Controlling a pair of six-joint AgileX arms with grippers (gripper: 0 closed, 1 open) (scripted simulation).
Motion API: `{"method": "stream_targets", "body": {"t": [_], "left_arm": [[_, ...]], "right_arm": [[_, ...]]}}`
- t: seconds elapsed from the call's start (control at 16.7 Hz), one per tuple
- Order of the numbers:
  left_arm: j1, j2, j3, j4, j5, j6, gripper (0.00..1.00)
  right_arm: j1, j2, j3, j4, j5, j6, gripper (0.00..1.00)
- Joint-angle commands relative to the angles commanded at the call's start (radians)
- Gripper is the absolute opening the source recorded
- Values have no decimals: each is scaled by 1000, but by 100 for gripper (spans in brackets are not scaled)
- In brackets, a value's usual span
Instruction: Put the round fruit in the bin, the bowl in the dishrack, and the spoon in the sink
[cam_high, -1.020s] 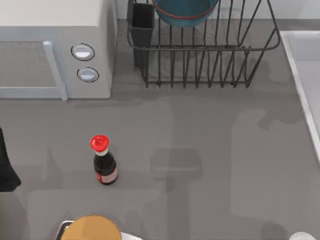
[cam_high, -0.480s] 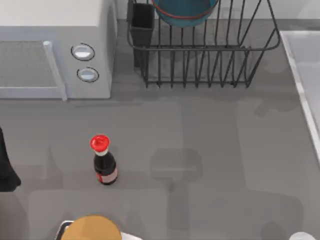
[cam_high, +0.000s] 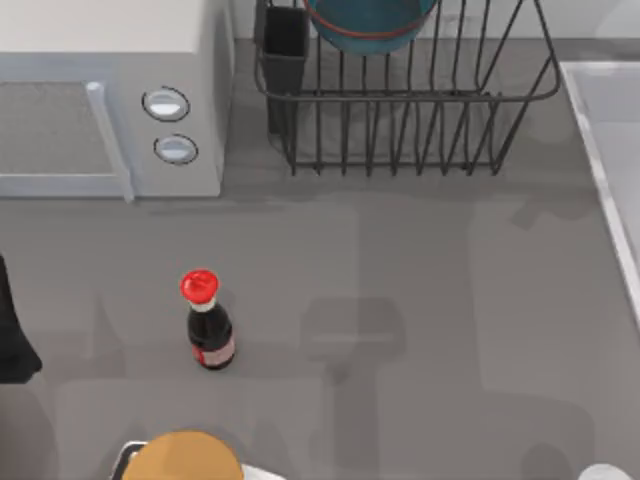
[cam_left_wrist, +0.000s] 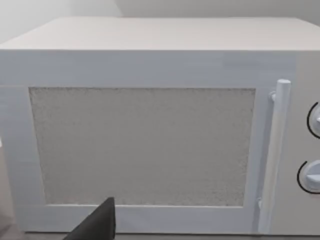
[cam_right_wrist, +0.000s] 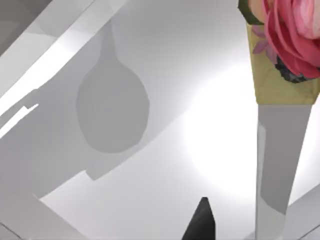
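The blue bowl (cam_high: 370, 22) with its red-brown rim rests in the dark wire dishrack (cam_high: 400, 110) at the back. At the table's right edge lies the pale sink (cam_high: 612, 130). In the right wrist view the spoon (cam_right_wrist: 274, 160), grey with a pink flower pattern, hangs close above the white sink floor (cam_right_wrist: 175, 150) and casts a spoon-shaped shadow there. My right gripper (cam_right_wrist: 202, 225) is beside it, one dark fingertip showing, and seems shut on the spoon below the picture's edge. The round fruit and the bin are out of view.
A white microwave (cam_high: 110, 100) fills the back left; my parked left gripper (cam_left_wrist: 97, 225) faces its door (cam_left_wrist: 142, 145). A red-capped sauce bottle (cam_high: 207, 325) stands left of centre. An orange-yellow round thing (cam_high: 185, 457) sits at the front edge.
Only the arm shadows on the table's right half have shifted slightly. The bowl, bottle and left arm have not moved.
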Motion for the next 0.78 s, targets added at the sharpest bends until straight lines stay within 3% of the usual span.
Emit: {"method": "stream_targets", "body": {"t": [0.36,0.72,0.78], "left_arm": [[0,0,0,0,0,0,100],[0,0,0,0,0,0,100],[0,0,0,0,0,0,100]], "right_arm": [[2,-68,-302,181,-1,-2,0],[3,-89,-338,216,-1,-3,0],[3,-89,-338,216,-1,-3,8]]}}
